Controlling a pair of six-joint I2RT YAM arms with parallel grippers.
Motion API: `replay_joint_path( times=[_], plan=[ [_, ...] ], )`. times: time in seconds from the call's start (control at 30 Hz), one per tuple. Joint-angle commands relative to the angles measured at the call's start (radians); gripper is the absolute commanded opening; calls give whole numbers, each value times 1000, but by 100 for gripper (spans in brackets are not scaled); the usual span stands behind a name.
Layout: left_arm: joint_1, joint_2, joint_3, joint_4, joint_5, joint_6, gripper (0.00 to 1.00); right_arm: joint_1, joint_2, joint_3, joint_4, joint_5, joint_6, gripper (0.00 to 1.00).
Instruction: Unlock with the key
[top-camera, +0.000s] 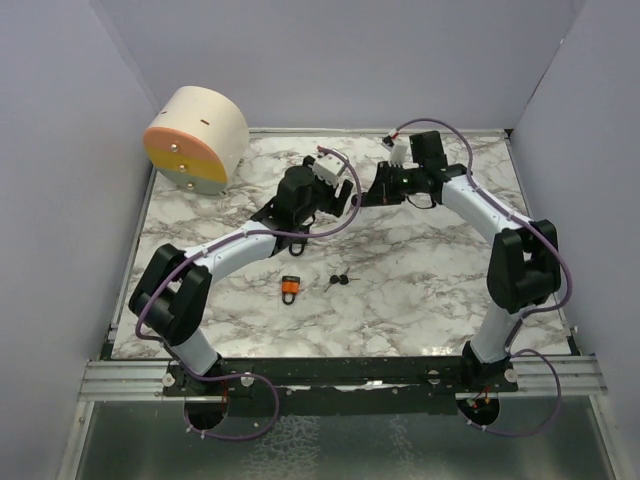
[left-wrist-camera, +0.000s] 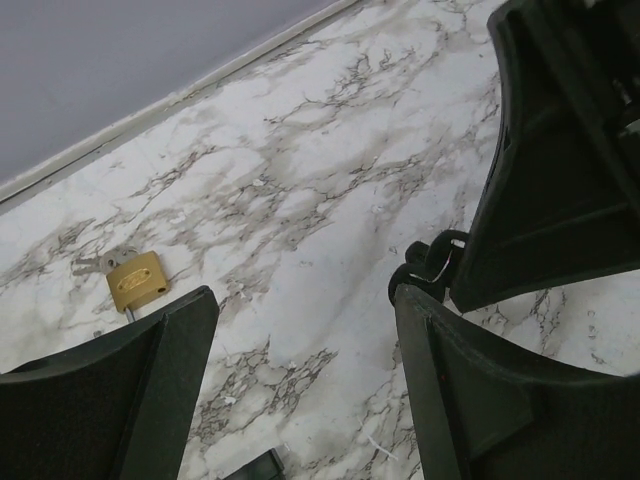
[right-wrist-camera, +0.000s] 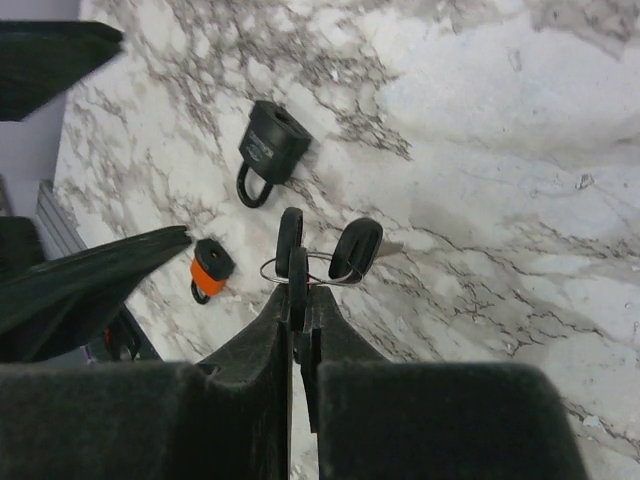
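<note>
Right hand (right-wrist-camera: 298, 300) is closed tight on a key bunch (right-wrist-camera: 352, 250). One key is pinched between the fingertips, its long axis in line with the fingers and its black head sticking out past the tips. Another black-headed key hangs off the same wire ring just to the right. The bunch is up off the table (top-camera: 420, 290).

Left hand (left-wrist-camera: 303, 300) is wide and holds nothing. It sits right beside the right hand, fingertips close but not touching.

Padlocks: 3, all lying flat on the table.
- black padlock (right-wrist-camera: 272, 143): beyond the held keys and apart from them. In the right wrist view the shackle points down-left and the body up-right.
- orange padlock (right-wrist-camera: 210, 268): left of the right hand's tips, nearer the arm bases. Its shackle points toward the bases.
- brass padlock (left-wrist-camera: 137, 281): just past the left hand's left finger (left-wrist-camera: 120, 400). It lies skewed and I can't make out the shackle.

Key sets: 3.
- the held bunch
- black loose keys (top-camera: 338, 281) just right of the orange padlock, not touching
- silver keys (left-wrist-camera: 90, 265) touching the brass padlock's far corner
</note>
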Motion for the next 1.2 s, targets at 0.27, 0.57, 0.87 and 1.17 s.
replay_joint_path(
  times=[0.27, 0.57, 0.87, 1.17],
  plan=[
    [22, -82, -48, -27, -24, -9, 74, 3, 111, 112, -273, 12, -82, 1],
    [24, -56, -78, -6, 152, -20, 71, 3, 99, 119, -241, -63, -72, 1],
    [30, -77, -123, 18, 207, -22, 70, -9, 155, 220, -314, -68, -70, 1],
    [37, -88, -130, 18, 205, -22, 70, -9, 217, 320, -509, 32, -107, 1]
  ],
)
